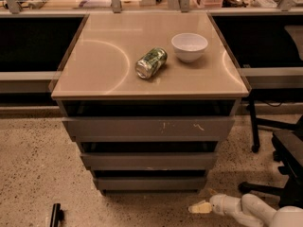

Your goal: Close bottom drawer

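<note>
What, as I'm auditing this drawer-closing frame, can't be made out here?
Camera view:
- Inside of the bottom drawer: hidden in shadow under the middle drawer.
- Arm behind the gripper, which sits low by the floor, right of the bottom drawer: cut off by the lower right corner.
- Label on the can: too small to read.
- The black object on the floor: cut off by the bottom edge.

We note a plain grey bottom drawer (150,183) beneath a glossy beige surface (94,74). Green-mottled can (151,63) lies near its middle, white bowl (189,47) to the can's right. Floor (33,164) speckled tan. White, cream-tipped end effector (199,207) sits low, below the front right corner.
</note>
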You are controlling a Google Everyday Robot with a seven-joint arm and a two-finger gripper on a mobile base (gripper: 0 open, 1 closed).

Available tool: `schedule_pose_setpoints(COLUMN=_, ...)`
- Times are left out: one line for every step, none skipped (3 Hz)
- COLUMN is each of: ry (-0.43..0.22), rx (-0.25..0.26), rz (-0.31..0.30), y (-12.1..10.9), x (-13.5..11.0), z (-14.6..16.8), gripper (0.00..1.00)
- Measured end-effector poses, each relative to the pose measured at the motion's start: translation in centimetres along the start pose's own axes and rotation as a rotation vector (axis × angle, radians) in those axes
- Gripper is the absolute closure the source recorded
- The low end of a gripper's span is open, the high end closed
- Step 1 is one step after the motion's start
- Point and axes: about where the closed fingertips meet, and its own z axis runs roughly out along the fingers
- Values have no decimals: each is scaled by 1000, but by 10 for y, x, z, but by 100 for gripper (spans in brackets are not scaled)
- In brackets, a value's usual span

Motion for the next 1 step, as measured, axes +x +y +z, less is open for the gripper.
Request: schedule_pose_setpoints(ry=0, rx=0, rz=0, y=0, x=0, z=0, gripper=0)
